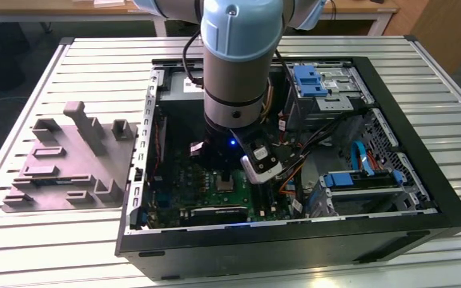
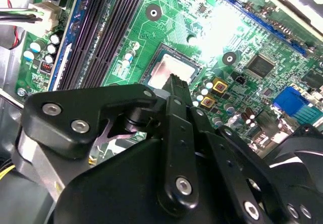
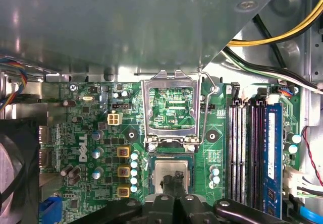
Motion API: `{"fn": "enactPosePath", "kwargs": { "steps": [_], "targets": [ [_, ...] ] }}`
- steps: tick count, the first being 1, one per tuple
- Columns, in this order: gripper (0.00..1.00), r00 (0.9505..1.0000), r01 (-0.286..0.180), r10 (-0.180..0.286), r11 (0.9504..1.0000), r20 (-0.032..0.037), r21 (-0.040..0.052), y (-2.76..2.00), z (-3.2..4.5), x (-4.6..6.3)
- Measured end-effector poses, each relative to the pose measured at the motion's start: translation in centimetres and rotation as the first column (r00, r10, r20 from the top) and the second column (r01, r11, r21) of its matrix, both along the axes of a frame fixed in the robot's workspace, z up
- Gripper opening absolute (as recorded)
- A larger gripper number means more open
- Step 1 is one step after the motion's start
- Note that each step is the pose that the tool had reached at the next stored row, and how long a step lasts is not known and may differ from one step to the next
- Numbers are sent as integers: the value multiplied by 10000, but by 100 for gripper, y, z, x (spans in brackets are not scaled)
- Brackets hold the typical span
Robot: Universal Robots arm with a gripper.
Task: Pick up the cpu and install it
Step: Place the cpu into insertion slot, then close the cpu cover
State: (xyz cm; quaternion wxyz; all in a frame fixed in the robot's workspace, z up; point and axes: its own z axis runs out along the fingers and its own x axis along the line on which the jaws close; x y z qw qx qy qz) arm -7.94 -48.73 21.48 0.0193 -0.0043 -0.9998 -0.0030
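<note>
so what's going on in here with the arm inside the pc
A robot arm hangs inside an open computer case, its claw right over the cpu. The chip appears to sit in its socket on the green motherboard, and the socket's metal lid is flipped open.

The gripper [image 3: 173, 180] hangs over the cpu [image 3: 163, 169] lying in the open socket [image 3: 150, 174].

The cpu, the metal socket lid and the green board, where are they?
cpu [image 3: 164, 169]: first wrist view, on its silvery top.
metal socket lid [image 3: 145, 108]: first wrist view, on its side bar.
green board [image 3: 219, 133]: first wrist view, on a bare green patch.
</note>
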Motion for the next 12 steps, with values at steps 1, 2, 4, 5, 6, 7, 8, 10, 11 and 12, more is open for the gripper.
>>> {"fn": "enactPosePath", "kwargs": {
  "steps": [1,2,4,5,6,7,8,10,11,12],
  "targets": [
    [11,10000,0,0,10000,0,0,0,0,0],
    [11,10000,0,0,10000,0,0,0,0,0],
    [11,10000,0,0,10000,0,-1,0,1,0],
    [11,10000,0,0,10000,0,-1,0,1,0],
    [11,10000,0,0,10000,0,0,0,0,0],
    [11,10000,0,0,10000,0,0,0,2,0],
    [11,10000,0,0,10000,0,0,0,3,0],
    [11,10000,0,0,10000,0,-1,0,4,0],
    [11,10000,0,0,10000,0,-1,0,4,0],
    [11,10000,0,0,10000,0,-1,0,4,0]
  ]
}}
